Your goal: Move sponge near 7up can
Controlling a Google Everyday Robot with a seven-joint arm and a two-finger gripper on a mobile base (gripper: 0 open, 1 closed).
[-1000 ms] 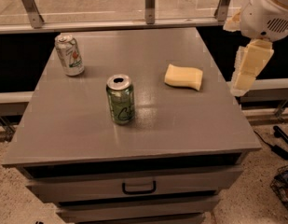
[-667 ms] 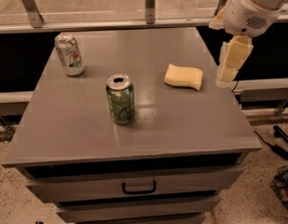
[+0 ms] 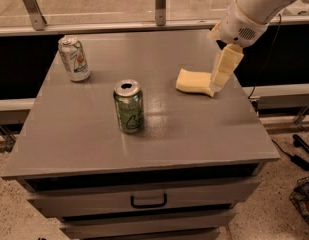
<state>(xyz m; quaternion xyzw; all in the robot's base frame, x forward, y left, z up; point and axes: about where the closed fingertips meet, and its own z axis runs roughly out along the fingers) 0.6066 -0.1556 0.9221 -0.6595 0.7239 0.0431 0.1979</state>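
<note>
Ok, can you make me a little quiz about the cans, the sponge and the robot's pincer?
1. True or false: the sponge lies right beside the 7up can.
2. Which stands nearer the front edge of the table? A) 7up can B) green can
3. Fill in: the pincer hangs next to the ___.
Key: 1 false; 2 B; 3 sponge.

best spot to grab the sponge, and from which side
I'd grip the sponge across its short width, near the middle, coming straight down from above: it lies flat and low on the table, so its long sides are reachable. The gripper hangs at its right end as seen.
</note>
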